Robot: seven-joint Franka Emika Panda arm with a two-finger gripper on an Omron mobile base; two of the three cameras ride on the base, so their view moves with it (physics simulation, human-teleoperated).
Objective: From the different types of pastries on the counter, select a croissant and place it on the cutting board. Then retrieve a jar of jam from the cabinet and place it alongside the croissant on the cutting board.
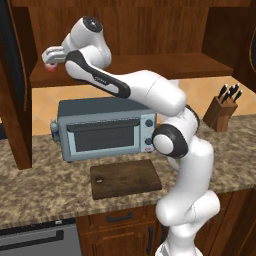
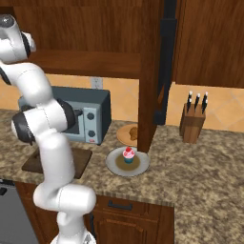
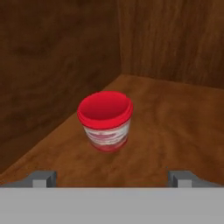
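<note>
Tabletop [image 2: 200, 162]: cupcake [image 2: 128, 155] on grey plate [image 2: 114, 167]; cutting board [image 2: 31, 164]; toaster oven [image 2: 93, 119]; knife block [image 2: 192, 125].

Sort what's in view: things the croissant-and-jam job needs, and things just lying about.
Job: croissant on its plate; cutting board, bare; jam jar on the cabinet shelf; open gripper facing the jar.

Lying about: cupcake on a plate, toaster oven, knife block.

Nothing legible; the jar of jam's [image 3: 105, 121] whitish band seems blurred print.
</note>
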